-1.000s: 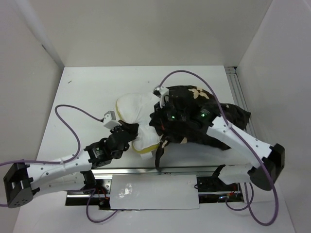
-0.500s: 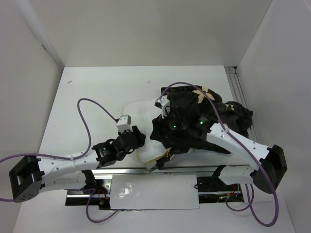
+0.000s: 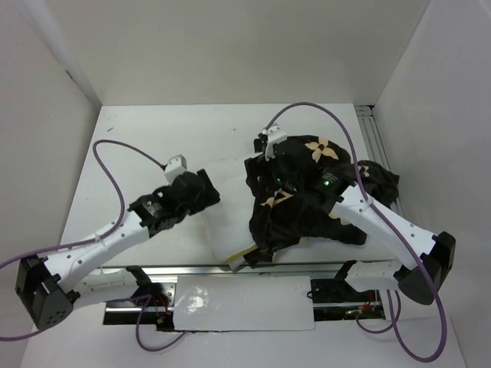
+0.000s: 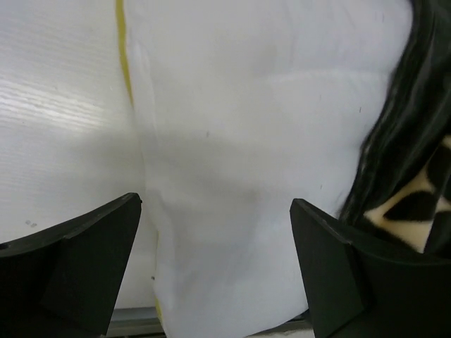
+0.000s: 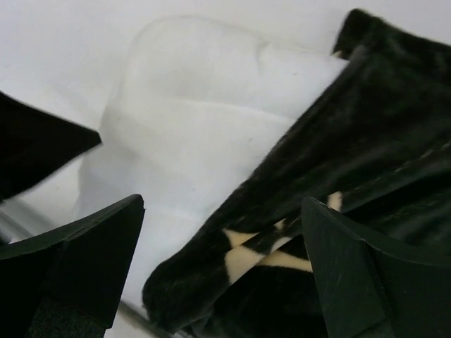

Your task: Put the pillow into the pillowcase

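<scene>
Two claws stand wide open and neither holds anything. The left claw [image 4: 215, 211] hangs over the bare left part of the pillow [image 3: 226, 218]; whether it touches the cushion I cannot tell. The right claw [image 5: 224, 211] hangs over the seam where the dark pillowcase [image 3: 291, 218] overlaps the pillow.

The pillow lies on the white worktop [image 3: 153, 138], a little right of the middle and toward the near edge. Its right side is covered by the bunched pillowcase, which spreads to the right. The right arm [image 3: 376, 222] stretches across the pillowcase from the near right. A purple cable [image 3: 107, 153] loops over the left of the worktop, and another cable [image 3: 337, 130] arcs over the pillowcase. A metal rail [image 3: 376, 146] runs along the worktop's right edge.

From above, the right claw's fingers are only partly lost against the dark fabric; only its wrist view shows them spread. The left wrist view shows a yellow trim line [image 4: 123, 49] down the pillow's left edge and a tan printed patch [image 4: 416, 204] on the pillowcase. Only the view from above shows the pillow's near corner [image 3: 239, 259] poking out under the pillowcase.
</scene>
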Available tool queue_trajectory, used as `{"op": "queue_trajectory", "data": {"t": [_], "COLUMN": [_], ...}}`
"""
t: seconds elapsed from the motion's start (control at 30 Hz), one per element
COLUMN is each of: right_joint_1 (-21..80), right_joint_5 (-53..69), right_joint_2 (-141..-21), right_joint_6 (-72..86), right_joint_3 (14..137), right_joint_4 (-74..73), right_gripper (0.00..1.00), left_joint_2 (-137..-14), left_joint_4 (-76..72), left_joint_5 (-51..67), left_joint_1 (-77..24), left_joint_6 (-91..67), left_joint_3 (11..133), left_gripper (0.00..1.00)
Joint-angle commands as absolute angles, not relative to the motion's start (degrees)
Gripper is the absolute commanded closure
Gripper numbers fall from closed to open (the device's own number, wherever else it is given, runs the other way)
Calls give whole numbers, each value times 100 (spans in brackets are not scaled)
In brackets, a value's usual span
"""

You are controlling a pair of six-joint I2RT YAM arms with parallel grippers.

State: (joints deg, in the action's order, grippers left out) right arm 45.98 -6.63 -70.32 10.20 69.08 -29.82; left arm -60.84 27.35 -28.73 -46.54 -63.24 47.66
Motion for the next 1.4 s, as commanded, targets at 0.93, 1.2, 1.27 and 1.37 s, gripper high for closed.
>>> {"op": "queue_trajectory", "data": {"t": [0.93,1.2,1.27,1.37], "right_joint_1": [2962,2962,2962,2962], "right_joint_5": [-1178,-1679,-1592,-1371], "right_joint_2": [-9772,-10721,-10845,-11012], "right_joint_6": [738,984,984,984], "right_joint_3": [8769,9184,9254,9255], "right_joint_4": [-2408,-2891,-2953,-2953], "right_gripper": [4,21,24,30], "left_joint_2": [-11302,-11303,-11303,-11022], "left_joint_4": [1872,1521,1573,1389], "left_joint_5": [1764,1952,1872,1811], "left_joint_1": [-2355,-2583,-2584,-2584], "left_joint_6": [-1073,-835,-888,-1028], "left_joint_3": [8297,7840,7840,7761], "left_gripper": [11,91,100,100]}}
